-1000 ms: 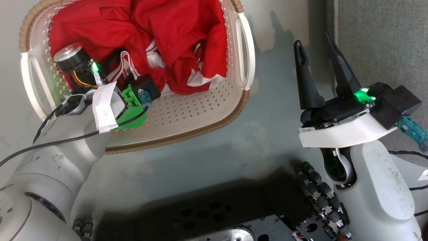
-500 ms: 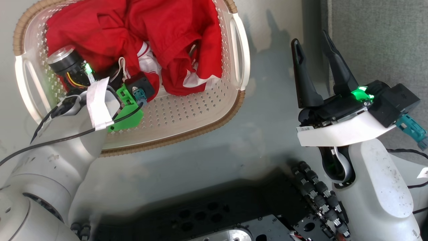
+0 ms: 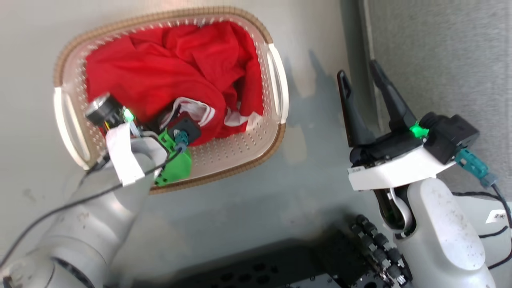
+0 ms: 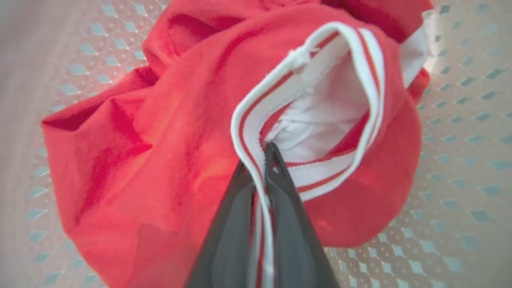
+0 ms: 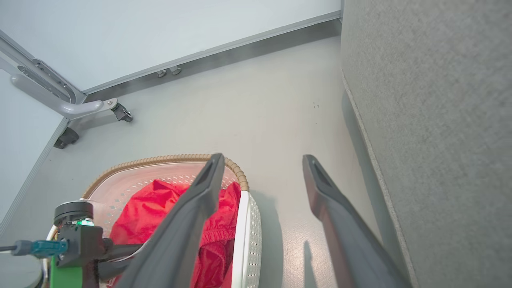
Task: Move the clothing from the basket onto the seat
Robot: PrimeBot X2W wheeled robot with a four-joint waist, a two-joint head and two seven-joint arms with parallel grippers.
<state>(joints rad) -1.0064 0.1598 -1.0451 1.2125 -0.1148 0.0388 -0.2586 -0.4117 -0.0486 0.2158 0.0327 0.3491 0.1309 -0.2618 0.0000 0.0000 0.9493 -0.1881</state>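
The clothing (image 3: 172, 76) is a bright red heap inside the cream basket (image 3: 256, 156) on the floor. My left gripper (image 4: 259, 160) is down in the basket, shut on the white-striped trim (image 4: 248, 120) of one red garment. Around it shows the perforated basket floor (image 4: 460, 120). In the head view my left wrist (image 3: 176, 136) hides those fingers. My right gripper (image 3: 358, 70) hangs open and holds nothing, over the floor between basket and seat (image 3: 440, 60). From the right wrist, the open right gripper (image 5: 264, 160) points past the basket rim (image 5: 160, 160), with the grey seat (image 5: 440, 120) on the right.
Pale grey floor (image 3: 280, 192) lies between basket and seat. A grey wheeled frame leg (image 5: 72, 108) and a wall baseboard (image 5: 260, 32) stand beyond the basket. My dark base (image 3: 260, 272) is at the bottom of the head view.
The head camera has shifted, so the whole basket now shows. My left gripper has shut on the striped trim and the red cloth has bunched around it. The right gripper stays open.
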